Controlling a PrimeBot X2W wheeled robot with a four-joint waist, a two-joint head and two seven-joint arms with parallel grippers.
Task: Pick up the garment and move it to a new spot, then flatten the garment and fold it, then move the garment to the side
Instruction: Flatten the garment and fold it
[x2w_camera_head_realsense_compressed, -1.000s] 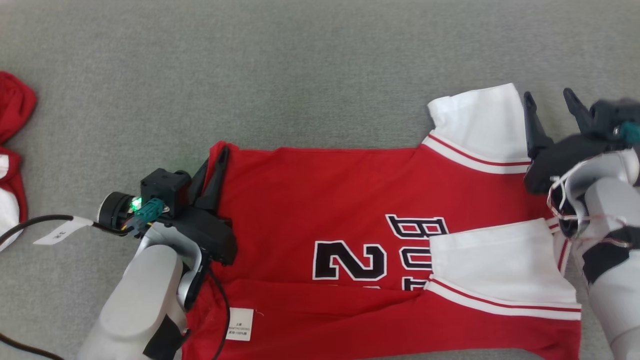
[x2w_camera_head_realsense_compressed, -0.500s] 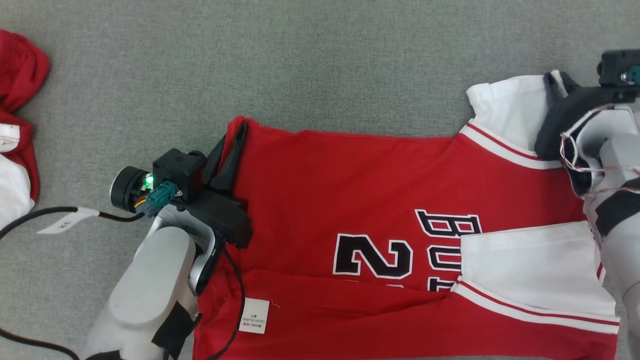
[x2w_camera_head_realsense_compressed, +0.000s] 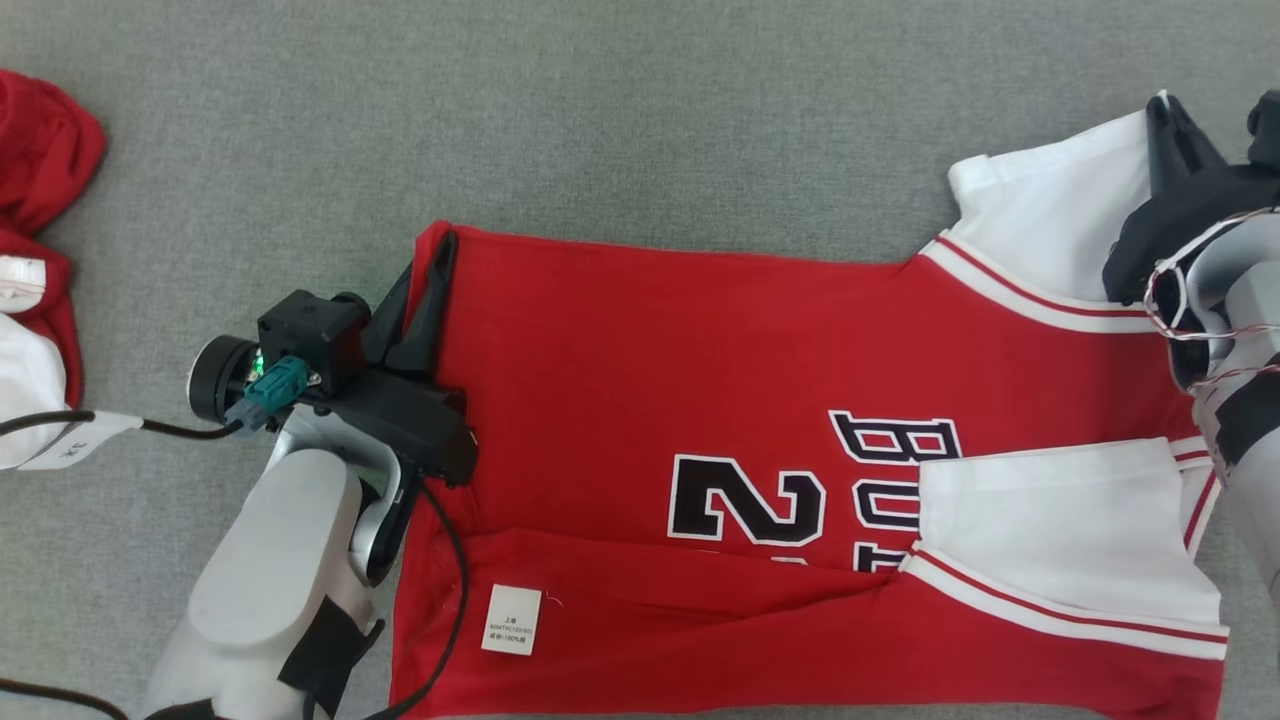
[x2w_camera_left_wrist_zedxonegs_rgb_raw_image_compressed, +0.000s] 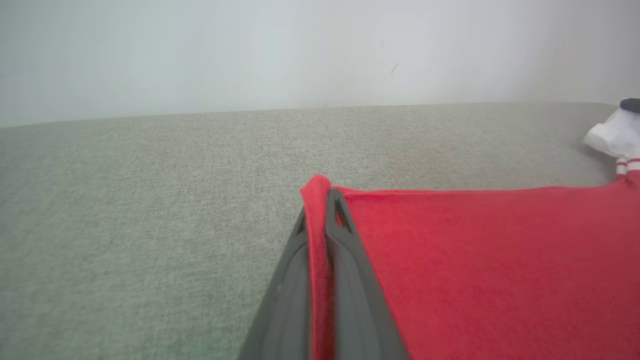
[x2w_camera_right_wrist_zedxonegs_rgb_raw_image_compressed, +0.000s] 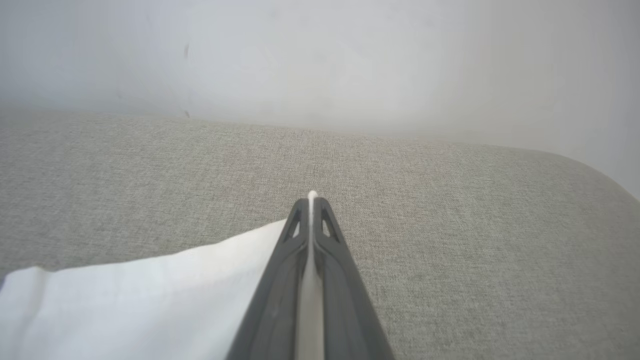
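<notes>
A red basketball jersey (x2w_camera_head_realsense_compressed: 700, 400) lies spread flat on a grey fabric surface (x2w_camera_head_realsense_compressed: 640, 120). It covers the middle and right of the head view, and its near edge runs off the bottom of the picture. It has short white sleeves trimmed with thin red and white stripes. Black print outlined in white shows a large "2" and the letters "BU", read sideways. The near sleeve (x2w_camera_head_realsense_compressed: 1040, 530) is folded inward over the chest and hides the rest of the lettering. A long strip of the body is turned over along the near side, showing a small white label (x2w_camera_head_realsense_compressed: 511, 620). The left gripper (x2w_camera_head_realsense_compressed: 430, 260) is closed tight on the jersey's far left corner, with red cloth pinched between its two dark fingers (x2w_camera_left_wrist_zedxonegs_rgb_raw_image_compressed: 350, 280). The right gripper (x2w_camera_head_realsense_compressed: 1168, 115) is closed on the outer edge of the far sleeve (x2w_camera_head_realsense_compressed: 1050, 230), and a thin line of white cloth shows between its fingers (x2w_camera_right_wrist_zedxonegs_rgb_raw_image_compressed: 280, 295). Another red and white garment (x2w_camera_head_realsense_compressed: 35, 200) lies crumpled at the left edge, well apart from the jersey.
</notes>
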